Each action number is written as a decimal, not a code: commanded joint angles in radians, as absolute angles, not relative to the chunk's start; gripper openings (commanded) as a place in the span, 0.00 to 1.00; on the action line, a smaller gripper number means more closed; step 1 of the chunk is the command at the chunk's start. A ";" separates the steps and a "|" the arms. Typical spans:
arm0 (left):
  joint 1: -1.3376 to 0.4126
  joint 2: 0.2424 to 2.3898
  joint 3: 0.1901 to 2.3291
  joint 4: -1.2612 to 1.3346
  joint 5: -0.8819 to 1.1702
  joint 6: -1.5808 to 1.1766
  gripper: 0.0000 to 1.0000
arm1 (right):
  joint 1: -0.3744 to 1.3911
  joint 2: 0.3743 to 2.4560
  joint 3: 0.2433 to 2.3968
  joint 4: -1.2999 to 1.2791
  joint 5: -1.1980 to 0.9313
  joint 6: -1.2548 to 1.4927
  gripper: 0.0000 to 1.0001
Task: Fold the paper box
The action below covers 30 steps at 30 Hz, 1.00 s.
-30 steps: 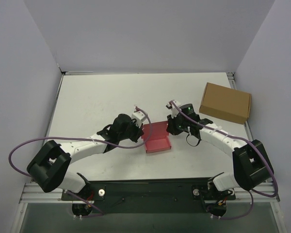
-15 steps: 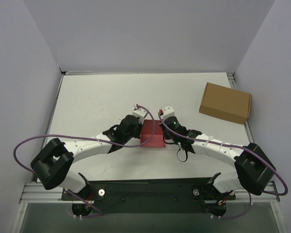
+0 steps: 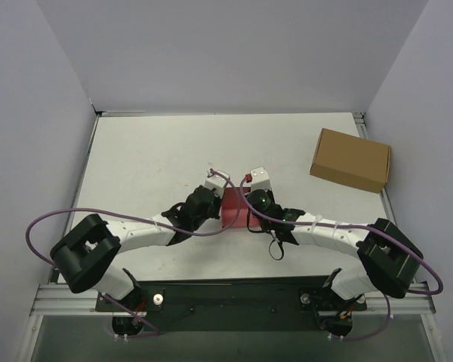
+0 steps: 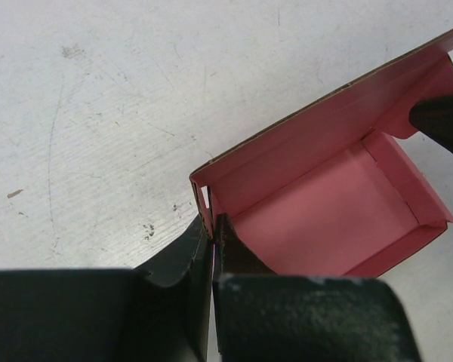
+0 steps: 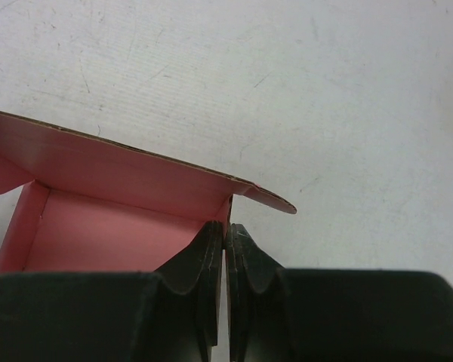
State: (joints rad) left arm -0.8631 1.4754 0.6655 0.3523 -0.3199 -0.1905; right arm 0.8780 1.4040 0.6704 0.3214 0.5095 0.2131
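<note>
The paper box [image 3: 235, 208] stood near the middle of the table [image 3: 151, 158], a little toward the near edge, directly between the two arms. The left gripper [image 4: 213, 226] had its jaws pressed together on the thin left end wall of the box, at the far corner. The right gripper [image 5: 225, 230] was clamped in the same way on the right end wall. So the box lay to the right of the left gripper and to the left of the right one, and neither arm was nearer, as both touched it. In the wrist views the open side faced up, and a taller flap rose along the far side. The long axis seemed to run left to right, from one gripper to the other, though the arms hid part of it from above. I judged that the next move depended on this far flap, which lay beyond both grippers. The brown cardboard box [image 3: 350, 159] rested well apart, at the far right.
</note>
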 commanded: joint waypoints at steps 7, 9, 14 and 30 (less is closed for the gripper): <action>-0.934 1.517 0.690 0.398 -0.319 -0.233 0.00 | 0.951 1.424 0.630 0.453 0.581 0.261 0.00; -0.936 1.516 0.707 0.376 -0.321 -0.236 0.00 | 0.953 1.427 0.637 0.449 0.588 0.261 0.00; -0.911 1.508 0.768 0.316 -0.250 -0.193 0.00 | 0.948 1.439 0.660 0.439 0.623 0.270 0.00; -0.726 1.434 0.720 0.330 -0.049 -0.104 0.60 | 0.910 1.468 0.661 0.502 0.509 0.169 0.00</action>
State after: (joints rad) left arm -0.7643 1.5017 0.7349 0.2546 -0.1658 -0.1295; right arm 0.9226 1.4719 0.6430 0.4454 0.5823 0.2173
